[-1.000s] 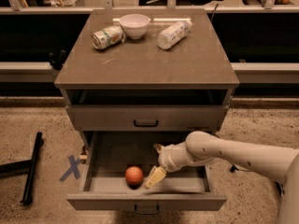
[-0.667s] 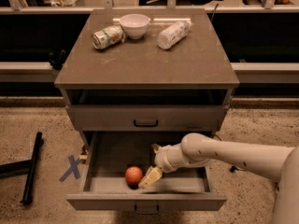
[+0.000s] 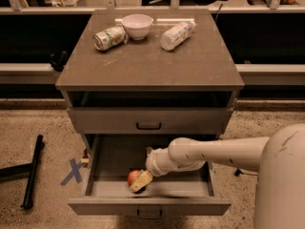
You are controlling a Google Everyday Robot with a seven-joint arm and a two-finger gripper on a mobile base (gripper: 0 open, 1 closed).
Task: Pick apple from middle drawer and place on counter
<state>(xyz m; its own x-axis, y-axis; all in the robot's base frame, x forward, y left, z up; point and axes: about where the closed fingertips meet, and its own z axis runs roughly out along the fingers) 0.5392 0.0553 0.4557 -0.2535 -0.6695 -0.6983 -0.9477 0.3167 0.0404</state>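
Observation:
The apple (image 3: 133,176) is small, round and red-orange, and lies in the front middle of the open middle drawer (image 3: 112,159), the lowest one, which is pulled out. My gripper (image 3: 141,181) reaches into the drawer from the right on a pale arm. It sits right against the apple's right side and covers part of it. The counter (image 3: 147,63) is the grey-brown top slab above.
On the counter's far side stand a white bowl (image 3: 137,26), a tipped can (image 3: 109,37) and a lying bottle (image 3: 177,35). The drawer above (image 3: 148,120) is shut. A blue X (image 3: 73,171) and a black bar (image 3: 32,171) lie on the floor at left.
My gripper has moved left inside the drawer, from beside the apple to against it. The apple has stayed in about the same place.

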